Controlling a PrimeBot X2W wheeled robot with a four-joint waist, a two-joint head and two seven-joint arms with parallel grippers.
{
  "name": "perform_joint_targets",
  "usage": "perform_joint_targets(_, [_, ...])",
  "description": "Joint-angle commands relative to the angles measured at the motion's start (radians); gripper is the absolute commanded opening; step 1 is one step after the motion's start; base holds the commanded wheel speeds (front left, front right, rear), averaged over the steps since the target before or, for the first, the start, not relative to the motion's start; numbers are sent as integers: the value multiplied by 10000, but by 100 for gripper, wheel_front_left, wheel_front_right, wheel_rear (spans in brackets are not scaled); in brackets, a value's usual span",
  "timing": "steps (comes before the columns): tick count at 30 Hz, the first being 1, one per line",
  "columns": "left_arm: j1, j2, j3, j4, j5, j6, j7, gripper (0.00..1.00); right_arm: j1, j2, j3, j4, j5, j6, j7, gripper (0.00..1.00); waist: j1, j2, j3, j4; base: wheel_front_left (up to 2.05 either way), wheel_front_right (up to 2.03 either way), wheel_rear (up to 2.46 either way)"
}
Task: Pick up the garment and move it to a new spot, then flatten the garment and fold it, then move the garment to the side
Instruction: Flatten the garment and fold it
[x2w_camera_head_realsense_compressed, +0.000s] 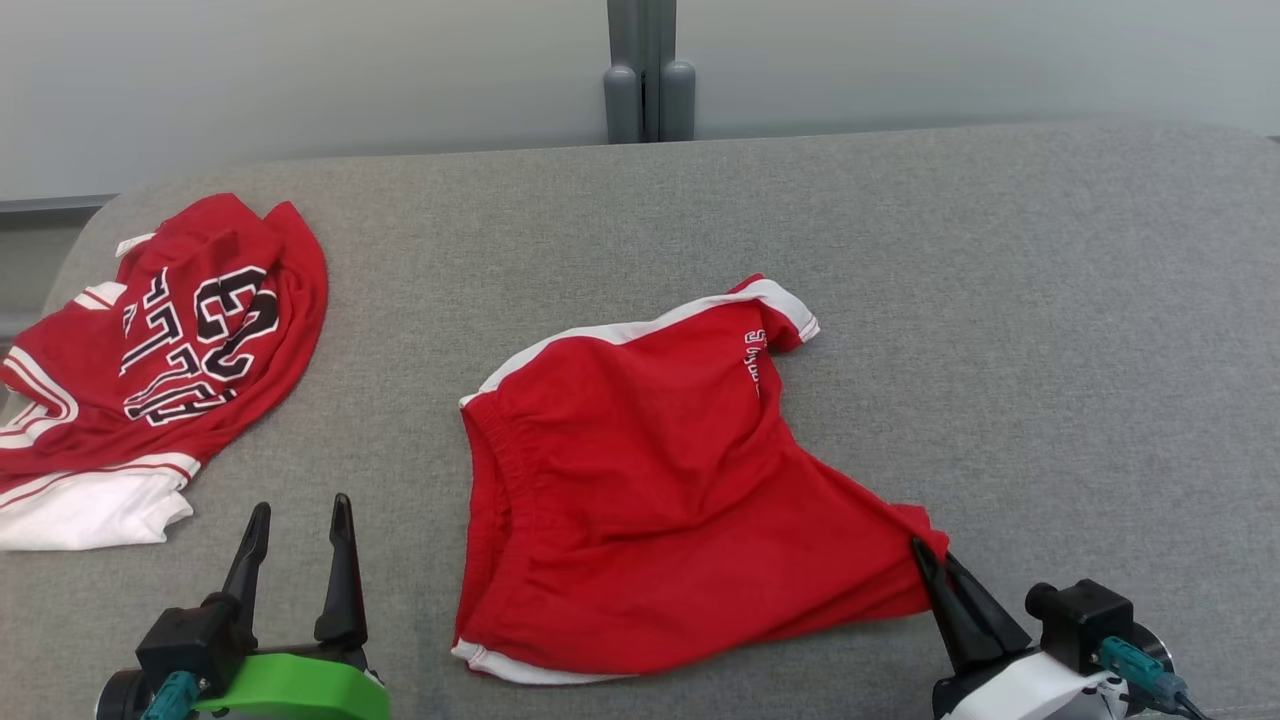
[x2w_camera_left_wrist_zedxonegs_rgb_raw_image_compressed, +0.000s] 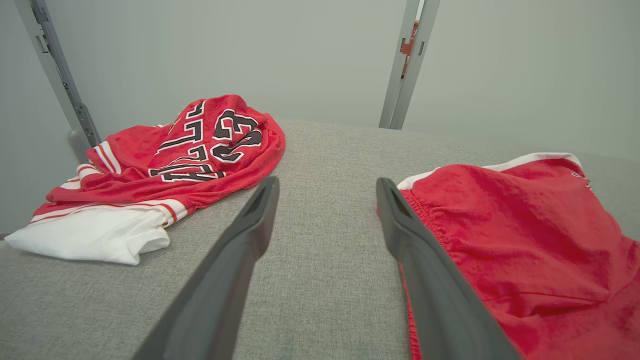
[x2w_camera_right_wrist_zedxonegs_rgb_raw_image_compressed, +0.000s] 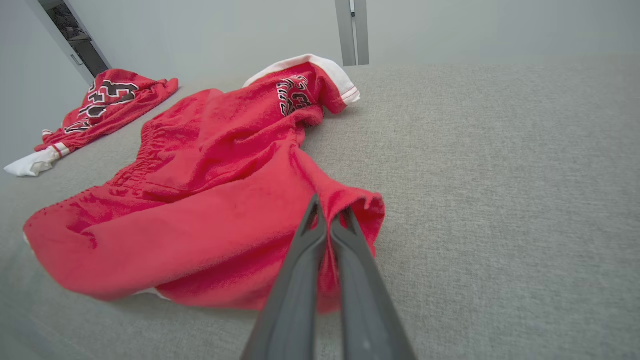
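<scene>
The garment (x2w_camera_head_realsense_compressed: 650, 480) is a pair of red shorts with white trim, lying rumpled in the middle of the grey padded surface (x2w_camera_head_realsense_compressed: 1000, 300). My right gripper (x2w_camera_head_realsense_compressed: 925, 550) is shut on the garment's near right corner. In the right wrist view the fingers (x2w_camera_right_wrist_zedxonegs_rgb_raw_image_compressed: 300, 260) pinch a raised fold of the red cloth (x2w_camera_right_wrist_zedxonegs_rgb_raw_image_compressed: 210, 200), with the gripper (x2w_camera_right_wrist_zedxonegs_rgb_raw_image_compressed: 330, 210) low over the surface. My left gripper (x2w_camera_head_realsense_compressed: 302, 508) stands open at the lower left, holding nothing. In the left wrist view this gripper (x2w_camera_left_wrist_zedxonegs_rgb_raw_image_compressed: 327, 182) points over bare surface, the garment's waistband (x2w_camera_left_wrist_zedxonegs_rgb_raw_image_compressed: 525, 240) just right of it.
A second red and white jersey (x2w_camera_head_realsense_compressed: 170, 350) with black lettering lies crumpled at the far left edge, also seen as a heap (x2w_camera_left_wrist_zedxonegs_rgb_raw_image_compressed: 190, 150) ahead of the left fingers. A grey post (x2w_camera_head_realsense_compressed: 648, 80) rises behind the surface. The far right part of the surface is bare.
</scene>
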Motion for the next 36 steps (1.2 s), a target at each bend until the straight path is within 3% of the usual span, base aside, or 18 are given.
perform_joint_targets(1, [-174,-3,40,21,131,-52,-4,100,148,-21,-136,-311,-97,-10,-14,0,-1,0,9,-35,0,0,0])
perform_joint_targets(7, [-225,-20,-50,104,119,-58,-4,100,-134,-84,-601,-953,-268,-10,102,0,-1,0,-54,59,0,0,0])
perform_joint_targets(14, [-292,-28,-142,179,130,-71,-4,100,-1176,-95,-823,-407,-468,-10,396,0,-1,0,-70,454,0,0,0])
perform_joint_targets(20, [-414,-31,-323,259,94,-76,-4,100,-2478,-7,-710,1153,-658,-10,439,0,-1,0,82,860,0,0,0])
perform_joint_targets(29, [-647,-31,-635,359,-71,-70,-4,100,-4548,94,-736,4561,-879,-10,196,0,-1,0,429,1249,0,0,0])
perform_joint_targets(30, [-667,-31,-680,368,-62,-70,-4,100,-4764,132,-712,4894,-861,-10,155,26,-1,0,451,1267,0,0,0])
perform_joint_targets(31, [-684,-31,-704,375,-69,-70,-4,100,-4914,149,-685,5108,-849,-10,113,100,-1,0,466,1274,0,0,0])
perform_joint_targets(36, [-705,-32,-726,443,-101,-70,-4,100,-5187,266,-562,5743,-690,-10,-30,100,-1,0,436,1136,0,0,0])
